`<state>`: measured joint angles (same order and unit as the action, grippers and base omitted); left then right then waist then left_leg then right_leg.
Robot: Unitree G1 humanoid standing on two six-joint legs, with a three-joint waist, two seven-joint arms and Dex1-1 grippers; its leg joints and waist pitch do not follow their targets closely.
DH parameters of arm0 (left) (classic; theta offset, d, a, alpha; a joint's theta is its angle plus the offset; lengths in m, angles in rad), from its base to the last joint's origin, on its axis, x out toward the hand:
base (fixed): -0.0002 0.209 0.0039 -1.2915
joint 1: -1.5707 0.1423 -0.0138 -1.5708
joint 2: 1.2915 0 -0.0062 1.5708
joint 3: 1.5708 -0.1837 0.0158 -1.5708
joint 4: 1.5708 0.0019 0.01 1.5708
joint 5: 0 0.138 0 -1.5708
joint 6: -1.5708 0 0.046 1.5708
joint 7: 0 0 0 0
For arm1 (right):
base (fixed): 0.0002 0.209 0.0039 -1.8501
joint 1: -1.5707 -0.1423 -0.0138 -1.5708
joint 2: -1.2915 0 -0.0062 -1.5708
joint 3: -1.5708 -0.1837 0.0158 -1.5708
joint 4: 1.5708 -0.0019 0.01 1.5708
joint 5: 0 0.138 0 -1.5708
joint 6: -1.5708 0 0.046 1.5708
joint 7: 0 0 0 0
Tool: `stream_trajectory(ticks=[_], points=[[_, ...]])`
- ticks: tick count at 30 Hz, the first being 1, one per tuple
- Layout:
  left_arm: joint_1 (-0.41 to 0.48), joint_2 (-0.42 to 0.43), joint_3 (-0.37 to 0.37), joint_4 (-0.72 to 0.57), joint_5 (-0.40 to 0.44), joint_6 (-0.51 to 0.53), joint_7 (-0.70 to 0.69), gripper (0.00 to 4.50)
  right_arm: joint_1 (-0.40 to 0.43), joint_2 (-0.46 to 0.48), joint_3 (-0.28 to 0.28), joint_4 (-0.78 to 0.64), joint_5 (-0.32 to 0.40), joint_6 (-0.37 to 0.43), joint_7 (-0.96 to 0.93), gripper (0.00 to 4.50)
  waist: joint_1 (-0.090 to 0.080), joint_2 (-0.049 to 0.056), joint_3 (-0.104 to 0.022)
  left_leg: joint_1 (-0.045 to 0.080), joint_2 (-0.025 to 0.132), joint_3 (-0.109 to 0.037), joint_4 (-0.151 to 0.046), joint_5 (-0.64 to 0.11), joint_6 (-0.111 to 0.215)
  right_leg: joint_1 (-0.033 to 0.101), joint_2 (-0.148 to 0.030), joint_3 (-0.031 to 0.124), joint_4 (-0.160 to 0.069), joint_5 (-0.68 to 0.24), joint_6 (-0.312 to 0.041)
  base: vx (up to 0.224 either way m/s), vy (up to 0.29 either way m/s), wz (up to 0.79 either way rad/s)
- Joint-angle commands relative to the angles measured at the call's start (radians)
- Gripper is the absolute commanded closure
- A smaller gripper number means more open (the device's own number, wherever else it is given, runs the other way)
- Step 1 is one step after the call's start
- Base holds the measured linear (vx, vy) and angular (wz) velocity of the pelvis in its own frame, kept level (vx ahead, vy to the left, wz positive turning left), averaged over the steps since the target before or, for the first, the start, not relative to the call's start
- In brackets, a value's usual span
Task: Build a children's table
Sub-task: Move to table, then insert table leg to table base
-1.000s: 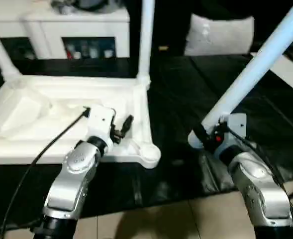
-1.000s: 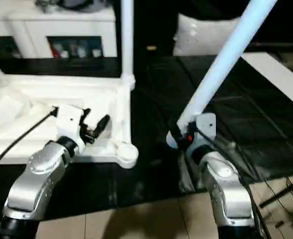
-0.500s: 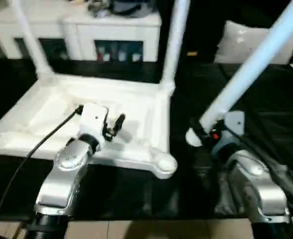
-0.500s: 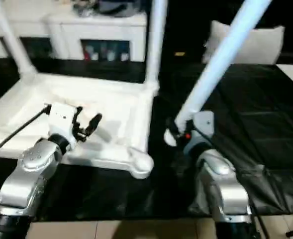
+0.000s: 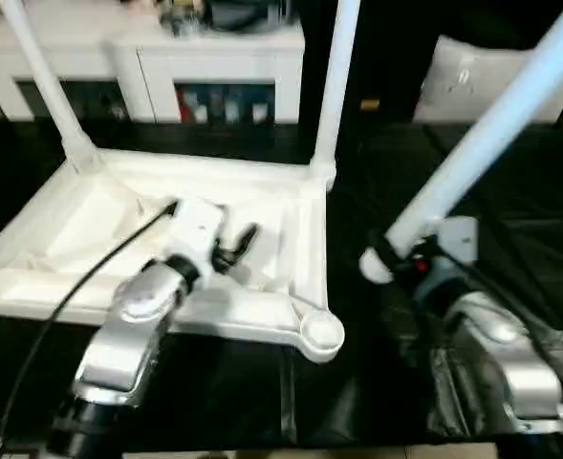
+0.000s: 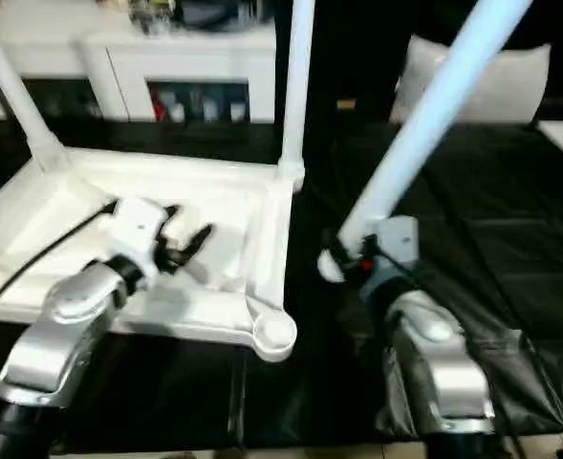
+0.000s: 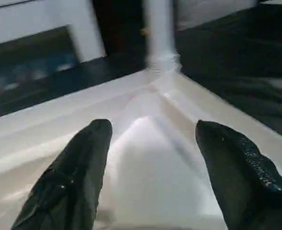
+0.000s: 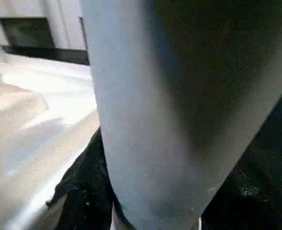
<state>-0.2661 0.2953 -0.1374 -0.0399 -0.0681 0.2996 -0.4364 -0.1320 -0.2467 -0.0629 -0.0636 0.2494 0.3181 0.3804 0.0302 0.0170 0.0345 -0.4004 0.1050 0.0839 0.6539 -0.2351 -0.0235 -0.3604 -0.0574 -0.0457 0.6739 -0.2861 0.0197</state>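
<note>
The children's table top (image 5: 90,206) lies upside down on the black cover, ribbed underside up. Two white legs stand in its far corners, one at the left (image 5: 42,81) and one at the right (image 5: 336,86). The near right corner socket (image 5: 321,335) is an open round hole. My left gripper (image 5: 241,241) hovers open over the top's inner face, its fingers (image 7: 78,177) spread with nothing between them. My right gripper (image 5: 384,258) is shut on the thick end of a third leg (image 5: 491,134), which slants up and away to the right, just right of the top's edge.
A white cabinet (image 5: 166,48) stands behind the table top. A white cushion (image 5: 472,72) lies at the back right. A crinkled black sheet (image 5: 510,201) covers the work table under and right of the work. A black cable (image 5: 80,277) runs along my left forearm.
The head camera has shifted and tilted, so the whole picture moved. My left gripper stays open over the top, and my right keeps its hold on the slanted leg.
</note>
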Motion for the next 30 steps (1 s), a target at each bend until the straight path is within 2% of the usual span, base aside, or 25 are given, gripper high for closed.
stream_trajectory(ticks=[1, 2, 3, 4, 5, 6, 7, 8, 9, 11, 13, 14, 16, 17, 18, 19, 20, 21, 22, 23, 24, 25, 28, 29, 30], points=[[-0.014, 0.044, -0.004, 0.030, -0.004, -0.037, -0.070, 1.27, -0.030, -0.011, -0.022, -0.008, 0.031, -0.011, 0.033, 2.62, 0.019, -0.014, -0.070, 0.006, 0.070, -0.018, -0.060, 0.268, 0.118, 0.072, -0.086, 0.039, -0.043, 0.690, -0.126, 0.000, 0.000, 0.00], [-0.026, 0.074, -0.015, 0.049, -0.004, -0.065, -0.120, 1.27, -0.039, -0.020, -0.032, -0.004, 0.045, -0.004, 0.051, 2.62, 0.015, -0.009, -0.064, 0.015, 0.086, -0.023, -0.069, 0.180, 0.097, 0.066, -0.088, 0.039, -0.051, 0.553, -0.156, 0.000, 0.000, 0.00], [-0.033, 0.095, -0.023, 0.061, -0.005, -0.083, -0.158, 1.27, -0.043, -0.029, -0.032, 0.002, 0.053, -0.004, 0.065, 2.62, 0.011, -0.003, -0.057, 0.024, 0.097, -0.026, -0.079, 0.108, 0.093, 0.058, -0.088, 0.037, -0.061, 0.406, -0.201, 0.000, 0.000, 0.00], [-0.036, 0.106, -0.029, 0.067, -0.007, -0.095, -0.184, 1.27, -0.046, -0.033, -0.031, 0.009, 0.054, -0.007, 0.072, 2.62, 0.010, -0.001, -0.054, 0.028, 0.103, -0.026, -0.084, 0.075, 0.092, 0.054, -0.090, 0.037, -0.066, 0.340, -0.223, 0.000, 0.000, 0.00], [-0.041, 0.120, -0.036, 0.075, -0.013, -0.105, -0.223, 1.45, -0.050, -0.036, -0.032, 0.018, 0.057, -0.015, 0.079, 2.62, 0.010, 0.002, -0.047, 0.029, 0.105, -0.023, -0.094, 0.013, 0.092, 0.055, -0.096, 0.039, -0.075, 0.244, -0.256, -0.067, 0.013, -0.01], [-0.053, 0.147, -0.057, 0.093, -0.026, -0.121, -0.309, 1.56, -0.066, -0.036, -0.037, 0.044, 0.050, -0.030, 0.073, 2.62, 0.014, 0.003, -0.041, 0.033, 0.109, -0.017, -0.100, -0.062, 0.085, 0.047, -0.102, 0.045, -0.086, 0.150, -0.277, -0.072, 0.017, 0.01], [-0.060, 0.163, -0.072, 0.101, -0.033, -0.125, -0.358, 1.63, -0.072, -0.045, -0.030, 0.051, 0.052, -0.001, 0.080, 2.62, 0.015, 0.005, -0.037, 0.034, 0.108, -0.014, -0.105, -0.106, 0.073, 0.044, -0.103, 0.046, -0.089, 0.096, -0.286, -0.072, 0.017, 0.01], [-0.063, 0.174, -0.082, 0.106, -0.036, -0.129, -0.390, 1.67, -0.074, -0.052, -0.024, 0.053, 0.053, 0.021, 0.086, 2.62, 0.018, 0.007, -0.031, 0.037, 0.111, -0.008, -0.115, -0.193, 0.042, 0.043, -0.102, 0.049, -0.097, -0.017, -0.285, -0.078, 0.013, 0.03], [-0.076, 0.204, -0.110, 0.118, -0.045, -0.123, -0.464, 1.76, -0.077, -0.064, -0.011, 0.059, 0.058, 0.035, 0.117, 2.62, 0.020, 0.007, -0.023, 0.046, 0.113, -0.001, -0.122, -0.285, 0.005, 0.034, -0.103, 0.053, -0.108, -0.127, -0.277, -0.075, 0.011, 0.03], [-0.083, 0.215, -0.120, 0.124, -0.052, -0.117, -0.494, 2.02, -0.079, -0.067, -0.006, 0.063, 0.059, 0.031, 0.133, 2.62, 0.022, 0.002, -0.019, 0.046, 0.113, 0.009, -0.127, -0.348, -0.034, 0.032, -0.108, 0.058, -0.117, -0.247, -0.249, -0.067, 0.010, 0.01], [-0.114, 0.250, -0.161, 0.153, -0.071, -0.093, -0.621, 2.14, -0.079, -0.077, 0.009, 0.076, 0.067, -0.002, 0.192, 2.62, 0.029, 0.005, -0.026, 0.046, 0.115, 0.013, -0.130, -0.325, -0.049, 0.028, -0.110, 0.062, -0.121, -0.259, -0.220, 0.000, 0.000, 0.00], [-0.115, 0.251, -0.163, 0.154, -0.071, -0.092, -0.626, 2.20, -0.079, -0.077, 0.009, 0.076, 0.068, -0.004, 0.193, 2.62, 0.030, 0.006, -0.027, 0.044, 0.115, 0.013, -0.131, -0.308, -0.046, 0.030, -0.110, 0.061, -0.120, -0.240, -0.217, 0.000, 0.000, 0.00], [-0.141, 0.263, -0.192, 0.184, -0.061, -0.096, -0.694, 2.50, -0.079, -0.077, 0.009, 0.078, 0.083, 0.000, 0.211, 2.62, 0.030, 0.005, -0.030, 0.042, 0.116, 0.017, -0.133, -0.253, -0.031, 0.031, -0.105, 0.059, -0.115, -0.165, -0.223, 0.000, 0.000, 0.00], [-0.155, 0.266, -0.205, 0.204, -0.050, -0.109, -0.716, 2.55, -0.079, -0.078, 0.010, 0.079, 0.087, 0.002, 0.218, 2.62, 0.034, 0.013, -0.034, 0.047, 0.117, 0.021, -0.129, -0.226, -0.026, 0.028, -0.104, 0.059, -0.111, -0.118, -0.236, 0.000, 0.000, 0.00], [-0.178, 0.264, -0.220, 0.240, -0.027, -0.135, -0.731, 2.55, -0.076, -0.085, 0.015, 0.077, 0.085, 0.003, 0.227, 2.62, 0.032, 0.011, -0.036, 0.043, 0.116, 0.026, -0.129, -0.203, -0.018, 0.032, -0.103, 0.058, -0.111, -0.075, -0.244, 0.000, 0.000, 0.00], [-0.192, 0.262, -0.229, 0.264, -0.012, -0.156, -0.737, 2.60, -0.074, -0.089, 0.018, 0.076, 0.082, 0.002, 0.230, 2.62, 0.034, 0.014, -0.038, 0.044, 0.115, 0.028, -0.127, -0.190, -0.015, 0.032, -0.102, 0.058, -0.111, -0.052, -0.247, 0.000, 0.000, 0.00], [-0.205, 0.259, -0.237, 0.286, 0.000, -0.176, -0.740, 2.71, -0.071, -0.092, 0.020, 0.074, 0.079, 0.002, 0.233, 2.62, 0.034, 0.008, -0.042, 0.042, 0.116, 0.031, -0.125, -0.157, -0.008, 0.036, -0.102, 0.058, -0.105, 0.009, -0.256, 0.000, 0.000, 0.00], [-0.230, 0.253, -0.251, 0.324, 0.013, -0.199, -0.753, 2.71, -0.068, -0.093, 0.018, 0.072, 0.079, 0.002, 0.236, 2.62, 0.037, 0.018, -0.045, 0.041, 0.115, 0.032, -0.122, -0.123, 0.004, 0.038, -0.103, 0.056, -0.102, 0.062, -0.264, 0.000, 0.000, 0.00], [-0.249, 0.247, -0.262, 0.355, 0.024, -0.216, -0.760, 2.93, -0.064, -0.093, 0.015, 0.068, 0.080, 0.006, 0.238, 2.62, 0.036, 0.018, -0.045, 0.042, 0.115, 0.034, -0.120, -0.110, 0.013, 0.038, -0.102, 0.056, -0.102, 0.093, -0.269, 0.000, 0.000, 0.00], [-0.262, 0.242, -0.268, 0.376, 0.029, -0.224, -0.766, 2.93, -0.062, -0.094, 0.014, 0.067, 0.080, 0.005, 0.240, 2.62, 0.036, 0.015, -0.047, 0.042, 0.115, 0.034, -0.119, -0.102, 0.017, 0.040, -0.102, 0.056, -0.101, 0.110, -0.273, 0.000, 0.000, 0.00], [-0.270, 0.239, -0.274, 0.392, 0.032, -0.232, -0.774, 2.98, -0.059, -0.095, 0.014, 0.065, 0.079, 0.005, 0.241, 2.62, 0.038, 0.018, -0.047, 0.040, 0.116, 0.033, -0.119, -0.089, 0.023, 0.042, -0.105, 0.055, -0.098, 0.130, -0.281, 0.000, 0.000, 0.00], [-0.278, 0.236, -0.279, 0.406, 0.036, -0.238, -0.782, 3.05, -0.055, -0.096, 0.014, 0.063, 0.078, 0.005, 0.242, 2.62, 0.037, 0.015, -0.047, 0.040, 0.116, 0.035, -0.119, -0.088, 0.026, 0.041, -0.104, 0.054, -0.100, 0.133, -0.283, 0.000, 0.000, 0.00], [-0.304, 0.234, -0.304, 0.453, 0.054, -0.260, -0.828, 3.36, -0.036, -0.098, 0.012, 0.044, 0.083, 0.023, 0.237, 2.62, 0.038, 0.029, -0.046, 0.042, 0.119, 0.034, -0.121, -0.109, 0.026, 0.042, -0.104, 0.053, -0.102, 0.119, -0.294, 0.000, 0.000, 0.00], [-0.307, 0.234, -0.308, 0.459, 0.053, -0.263, -0.840, 3.42, -0.033, -0.097, 0.009, 0.040, 0.085, 0.029, 0.234, 2.62, 0.037, 0.024, -0.045, 0.041, 0.121, 0.034, -0.123, -0.121, 0.026, 0.044, -0.105, 0.053, -0.103, 0.104, -0.298, 0.000, 0.000, 0.00], [-0.309, 0.235, -0.311, 0.463, 0.054, -0.263, -0.846, 3.51, -0.030, -0.096, 0.007, 0.037, 0.087, 0.033, 0.231, 2.62, 0.037, 0.028, -0.043, 0.041, 0.121, 0.035, -0.124, -0.133, 0.025, 0.043, -0.105, 0.054, -0.106, 0.082, -0.300, 0.000, 0.000, 0.00]])
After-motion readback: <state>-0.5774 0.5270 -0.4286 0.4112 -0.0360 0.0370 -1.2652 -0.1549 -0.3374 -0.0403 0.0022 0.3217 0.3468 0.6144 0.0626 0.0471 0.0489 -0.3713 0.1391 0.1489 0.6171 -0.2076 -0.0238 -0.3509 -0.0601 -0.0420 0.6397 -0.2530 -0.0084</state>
